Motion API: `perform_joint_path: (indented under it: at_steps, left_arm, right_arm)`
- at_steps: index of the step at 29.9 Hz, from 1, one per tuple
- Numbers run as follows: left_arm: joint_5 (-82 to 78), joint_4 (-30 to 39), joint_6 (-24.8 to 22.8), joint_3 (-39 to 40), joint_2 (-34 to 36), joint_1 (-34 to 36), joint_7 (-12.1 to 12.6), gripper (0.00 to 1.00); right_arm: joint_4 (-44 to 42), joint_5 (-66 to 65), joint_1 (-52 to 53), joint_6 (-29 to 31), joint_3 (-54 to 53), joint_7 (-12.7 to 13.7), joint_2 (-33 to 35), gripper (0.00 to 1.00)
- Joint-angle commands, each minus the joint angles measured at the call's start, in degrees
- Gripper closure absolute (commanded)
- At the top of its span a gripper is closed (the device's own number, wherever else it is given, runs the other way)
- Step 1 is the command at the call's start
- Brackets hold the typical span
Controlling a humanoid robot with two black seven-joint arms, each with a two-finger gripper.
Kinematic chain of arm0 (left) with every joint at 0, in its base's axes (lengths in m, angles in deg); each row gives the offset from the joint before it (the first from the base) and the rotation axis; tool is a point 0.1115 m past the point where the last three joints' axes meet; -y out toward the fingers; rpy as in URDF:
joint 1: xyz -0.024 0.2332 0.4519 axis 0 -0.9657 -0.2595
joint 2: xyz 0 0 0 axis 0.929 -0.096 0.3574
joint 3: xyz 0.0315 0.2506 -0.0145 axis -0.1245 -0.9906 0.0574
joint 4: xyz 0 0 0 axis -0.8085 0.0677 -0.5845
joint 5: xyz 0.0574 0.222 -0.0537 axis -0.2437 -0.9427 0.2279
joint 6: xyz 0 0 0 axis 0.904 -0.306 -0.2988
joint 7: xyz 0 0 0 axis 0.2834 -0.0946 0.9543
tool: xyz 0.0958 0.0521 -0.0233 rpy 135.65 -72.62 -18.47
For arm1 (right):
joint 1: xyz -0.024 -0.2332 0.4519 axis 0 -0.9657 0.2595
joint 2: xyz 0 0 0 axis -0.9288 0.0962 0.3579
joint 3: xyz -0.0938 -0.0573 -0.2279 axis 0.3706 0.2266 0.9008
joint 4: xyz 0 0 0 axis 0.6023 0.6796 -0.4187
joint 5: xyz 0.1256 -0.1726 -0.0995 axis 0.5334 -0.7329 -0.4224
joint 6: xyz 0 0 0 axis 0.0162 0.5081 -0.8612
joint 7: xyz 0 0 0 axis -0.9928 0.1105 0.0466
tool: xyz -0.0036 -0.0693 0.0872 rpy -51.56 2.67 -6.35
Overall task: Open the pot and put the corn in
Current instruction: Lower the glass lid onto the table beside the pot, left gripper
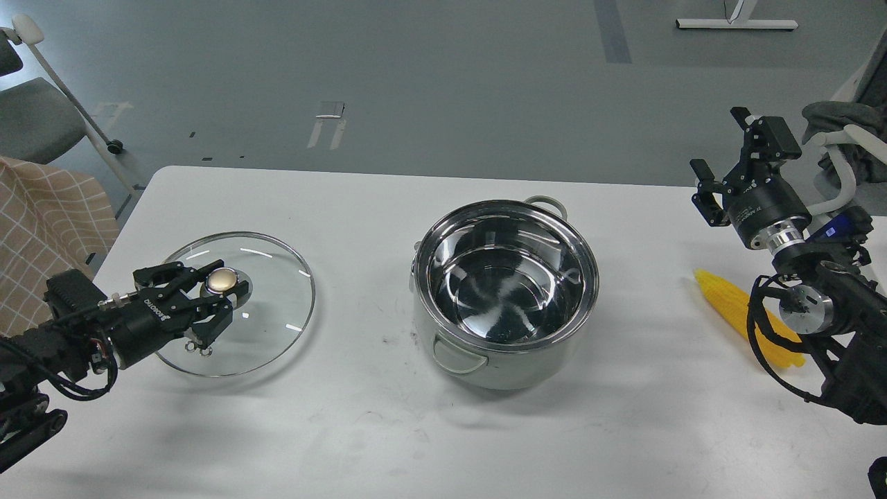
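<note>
The steel pot stands uncovered in the middle of the table, and its mirror-like inside holds nothing. Its glass lid with a gold knob is held up off the table to the left. My left gripper has its fingers on either side of the knob, holding it. The yellow corn lies on the table at the right, its near end hidden behind my right arm. My right gripper is open and empty, raised above and behind the corn.
A white table carries everything. A chair and a checked cloth are off the table's left edge. Grey fabric and a white frame are at the far right.
</note>
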Motion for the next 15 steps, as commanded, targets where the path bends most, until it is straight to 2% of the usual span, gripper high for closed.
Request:
perform_joint_path:
  at_steps: [1,5,9,15]
  left_arm:
    - [0.35,-0.8,0.59,0.05,-0.14,-0.09,0.0,0.66]
    - [0.44,-1.15,1.47,-0.3,-0.14,-0.09,0.0,0.62]
    - [0.44,-1.68,1.56,-0.05,-0.23,-1.4,0.0,0.53]
    - [0.35,-1.86,1.65,0.05,-0.49,-2.11,0.0,0.49]
  right_arm:
    - [0.0,0.0,0.0,-0.02,0.0,0.0,0.05,0.0]
    - [0.0,0.0,-0.09,-0.02,0.0,0.0,-0.04,0.0]
    - [0.09,0.0,-0.44,0.07,0.0,0.0,-0.04,0.0]
    - [0.18,0.0,-0.53,-0.02,0.0,0.0,-0.04,0.0]
